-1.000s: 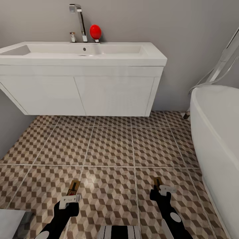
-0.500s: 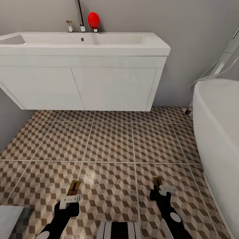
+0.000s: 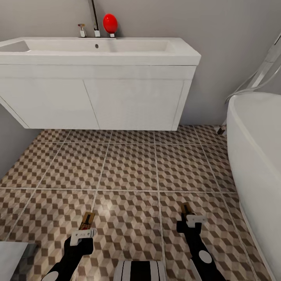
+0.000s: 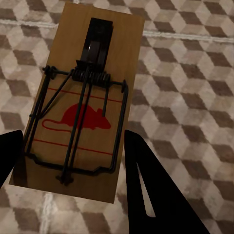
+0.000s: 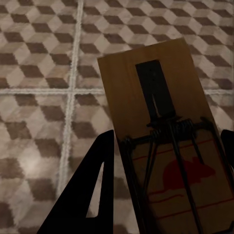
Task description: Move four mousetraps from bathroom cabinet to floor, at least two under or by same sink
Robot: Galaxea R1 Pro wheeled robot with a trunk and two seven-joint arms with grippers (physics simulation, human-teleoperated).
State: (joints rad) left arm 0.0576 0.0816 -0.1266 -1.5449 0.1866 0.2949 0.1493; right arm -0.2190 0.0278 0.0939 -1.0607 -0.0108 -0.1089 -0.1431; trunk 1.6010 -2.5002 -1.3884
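Carrying one mousetrap (image 4: 80, 105) in each closed claw, left claw (image 3: 83, 233) and right claw (image 3: 194, 221): advance toward the sink (image 3: 97, 52), lower flat onto the bathroom floor (image 3: 128, 168).

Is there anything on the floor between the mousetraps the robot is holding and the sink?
Nothing visible. Each mousetrap sits in a gripper, and only bare bathroom floor lies ahead up to the sink. The bathtub is off to the right.
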